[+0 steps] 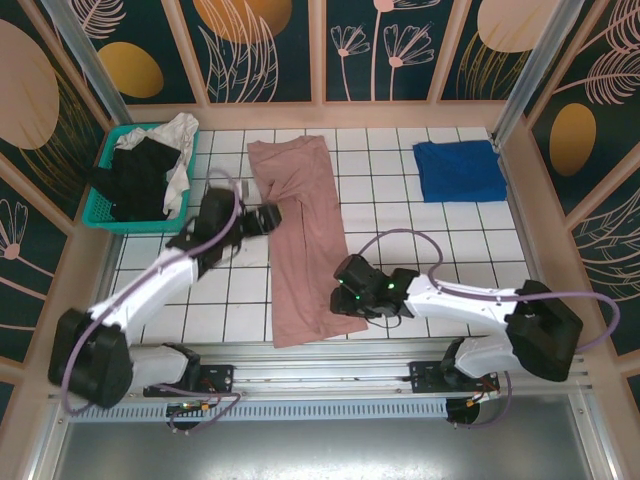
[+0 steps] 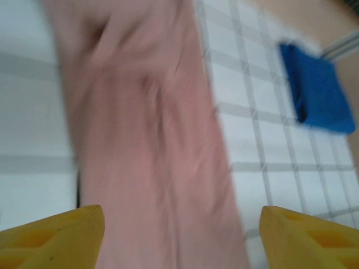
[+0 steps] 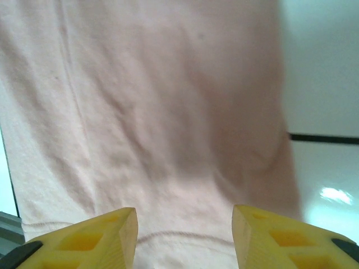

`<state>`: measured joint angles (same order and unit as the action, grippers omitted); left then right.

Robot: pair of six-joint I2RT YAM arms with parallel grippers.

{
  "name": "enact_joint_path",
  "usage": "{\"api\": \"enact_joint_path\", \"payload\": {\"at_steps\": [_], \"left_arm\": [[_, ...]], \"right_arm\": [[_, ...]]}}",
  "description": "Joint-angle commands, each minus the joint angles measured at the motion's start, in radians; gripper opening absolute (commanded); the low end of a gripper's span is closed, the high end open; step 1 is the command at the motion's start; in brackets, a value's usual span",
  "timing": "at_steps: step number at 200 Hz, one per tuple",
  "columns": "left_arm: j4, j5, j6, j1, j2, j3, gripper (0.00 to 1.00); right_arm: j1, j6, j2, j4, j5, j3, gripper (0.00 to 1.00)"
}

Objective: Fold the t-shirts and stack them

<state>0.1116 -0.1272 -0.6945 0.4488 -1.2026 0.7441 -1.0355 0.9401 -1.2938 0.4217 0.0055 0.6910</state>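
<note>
Right gripper (image 3: 185, 221): fingers spread apart and empty. The near hem of the pink t-shirt (image 3: 157, 101) lies just in front of them, in the gap between the two.
Left gripper (image 2: 182, 224): fingers spread wide, gripping nothing. The pink cloth runs away ahead between them, though this view is blurred.
Step in hand: I judge it is the cross fold, bringing the near hem up toward the collar end, because the shirt already lies as one long narrow strip.
How to do it well: lower each gripper until one finger slides under all the layers, and close on the full thickness, not on the top layer only. Both corners of the hem should rise together and at one height, otherwise the strip twists. Lay the hem down edge on edge, then let go.
Risk: the cloth is soft and limp, so a shallow pinch may let the lower layer slip out.
Pink t-shirt, look: dusty pink, with soft wrinkles along its length and a seam line near the hem. No print is visible on this side.
Blue t-shirt (image 2: 320, 89): ahead and to the right of the left fingers, well apart from the pink one. It is folded into a flat square on the table (image 1: 400, 220).
Black t-shirt (image 1: 140, 180) and white t-shirt (image 1: 180, 135): crumpled in the teal basket (image 1: 100, 210), on the outer side of the left gripper and not folded yet.
</note>
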Motion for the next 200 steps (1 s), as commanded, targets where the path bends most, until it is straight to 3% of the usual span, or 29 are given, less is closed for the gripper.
{"api": "enact_joint_path", "payload": {"at_steps": [1, 47, 87, 112, 149, 200], "left_arm": [[0.126, 0.091, -0.152, 0.103, 0.136, -0.158, 0.68], [0.326, 0.191, -0.381, 0.387, 0.311, -0.293, 0.66], [0.231, 0.17, -0.477, 0.569, 0.249, -0.339, 0.63], [0.251, 0.174, -0.475, 0.606, 0.179, -0.337, 0.62], [0.232, 0.152, -0.479, 0.617, 0.198, -0.376, 0.55], [0.104, 0.093, -0.453, 0.628, 0.146, -0.411, 0.38]], "right_arm": [[0.013, 0.051, 0.062, 0.124, 0.04, -0.064, 0.5], [0.068, -0.05, 0.027, 0.077, -0.024, -0.066, 0.5], [0.066, -0.074, -0.056, 0.039, -0.053, -0.053, 0.49], [0.06, -0.072, -0.07, 0.037, -0.052, -0.061, 0.49], [0.048, -0.064, -0.071, 0.009, -0.082, -0.083, 0.49], [0.029, -0.045, -0.03, -0.008, -0.101, -0.114, 0.46]]}}
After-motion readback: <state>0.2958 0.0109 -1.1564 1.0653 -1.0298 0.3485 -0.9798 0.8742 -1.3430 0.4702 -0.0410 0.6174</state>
